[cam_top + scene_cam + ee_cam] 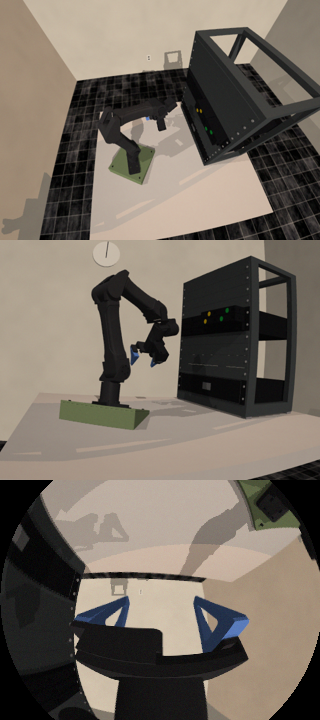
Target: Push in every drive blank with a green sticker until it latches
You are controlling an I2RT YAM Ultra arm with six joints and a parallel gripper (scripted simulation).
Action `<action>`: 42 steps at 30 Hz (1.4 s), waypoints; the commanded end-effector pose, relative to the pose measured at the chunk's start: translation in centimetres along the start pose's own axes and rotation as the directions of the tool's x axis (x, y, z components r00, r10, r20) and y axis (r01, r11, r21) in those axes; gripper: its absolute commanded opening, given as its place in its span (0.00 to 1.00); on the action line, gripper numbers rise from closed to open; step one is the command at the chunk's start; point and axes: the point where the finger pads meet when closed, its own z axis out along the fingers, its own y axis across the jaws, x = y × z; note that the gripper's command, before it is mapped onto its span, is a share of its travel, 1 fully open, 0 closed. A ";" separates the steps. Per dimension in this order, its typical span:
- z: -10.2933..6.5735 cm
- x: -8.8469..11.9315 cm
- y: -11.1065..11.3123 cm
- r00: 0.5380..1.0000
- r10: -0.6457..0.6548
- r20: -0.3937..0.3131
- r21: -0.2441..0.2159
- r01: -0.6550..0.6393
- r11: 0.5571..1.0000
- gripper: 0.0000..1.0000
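The dark open-frame rack [219,85] [214,281] stands on the beige table, right of the arm. A black bay in the middle of its front holds four stickered drive blanks. Two have green stickers [206,128] [211,132] [226,310] [221,318] and two have yellow stickers [197,110] [208,313]. The blanks seem to stick out from the rack face. My gripper [142,364] [153,121] [161,599], with blue fingers, is open and empty. It points toward the back wall, left of the rack front and below the bay, clear of the rack. The rack's edge shows dark in the wrist view [34,607].
The arm stands on a green base plate [117,165] [98,414] on the table [180,201] [180,446]. A lower black panel [209,387] sits near the rack's foot. Dark tiled floor surrounds the table, and walls stand close behind.
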 end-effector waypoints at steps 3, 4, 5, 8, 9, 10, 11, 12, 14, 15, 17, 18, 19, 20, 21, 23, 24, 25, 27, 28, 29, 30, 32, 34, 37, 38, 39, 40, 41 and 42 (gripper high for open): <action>-0.2 0.2 0.1 1.000 -0.006 -0.004 -0.006 0.006 1.000 1.00; -0.2 0.2 0.1 1.000 -0.006 -0.004 -0.006 0.006 1.000 1.00; -0.2 0.2 0.1 1.000 -0.006 -0.004 -0.006 0.006 1.000 1.00; -0.2 0.2 0.1 1.000 -0.006 -0.004 -0.006 0.006 1.000 1.00; -0.2 0.2 0.1 1.000 -0.006 -0.004 -0.006 0.006 1.000 1.00; -0.2 0.2 0.1 1.000 -0.006 -0.004 -0.006 0.006 1.000 1.00; -0.2 0.2 0.1 1.000 -0.006 -0.004 -0.006 0.006 1.000 1.00; -0.2 0.2 0.1 1.000 -0.006 -0.004 -0.006 0.006 1.000 1.00; -0.2 0.2 0.1 1.000 -0.006 -0.004 -0.006 0.006 1.000 1.00; -0.2 0.2 0.1 1.000 -0.006 -0.004 -0.006 0.006 1.000 1.00; -0.2 0.2 0.1 1.000 -0.006 -0.004 -0.006 0.006 1.000 1.00; -0.2 0.2 0.1 1.000 -0.006 -0.004 -0.006 0.006 1.000 1.00; -0.2 0.2 0.1 1.000 -0.006 -0.004 -0.006 0.006 1.000 1.00; -0.2 0.2 0.1 1.000 -0.006 -0.004 -0.006 0.006 1.000 1.00; -0.2 0.2 0.1 1.000 -0.006 -0.004 -0.006 0.006 1.000 1.00; -0.2 0.2 0.1 1.000 -0.006 -0.004 -0.006 0.006 1.000 1.00; -0.2 0.2 0.1 1.000 -0.006 -0.004 -0.006 0.006 1.000 1.00; -0.2 0.2 0.1 1.000 -0.006 -0.004 -0.006 0.006 1.000 1.00; -0.2 0.2 0.1 1.000 -0.006 -0.004 -0.006 0.006 1.000 1.00; -0.2 0.2 0.1 1.000 -0.006 -0.004 -0.006 0.006 1.000 1.00; -0.2 0.2 0.1 1.000 -0.006 -0.004 -0.006 0.006 1.000 1.00; -0.2 0.2 0.1 1.000 -0.006 -0.004 -0.006 0.006 1.000 1.00; -0.2 0.2 0.1 1.000 -0.006 -0.004 -0.006 0.006 1.000 1.00; -0.2 0.2 0.1 1.000 -0.006 -0.004 -0.006 0.006 1.000 1.00; -0.3 0.2 0.1 1.000 -0.009 -0.004 -0.011 0.009 1.000 1.00; -0.4 0.2 0.0 1.000 -0.012 -0.003 -0.017 0.011 1.000 1.00; -0.5 0.2 0.0 1.000 -0.013 -0.001 -0.023 0.013 1.000 1.00; -0.6 0.0 0.0 1.000 -0.009 0.002 -0.026 0.009 1.000 1.00; -0.6 -0.1 0.0 1.000 -0.004 0.005 -0.028 0.004 1.000 1.00; -0.6 -0.3 -0.2 1.000 -0.001 0.009 -0.028 0.001 1.000 1.00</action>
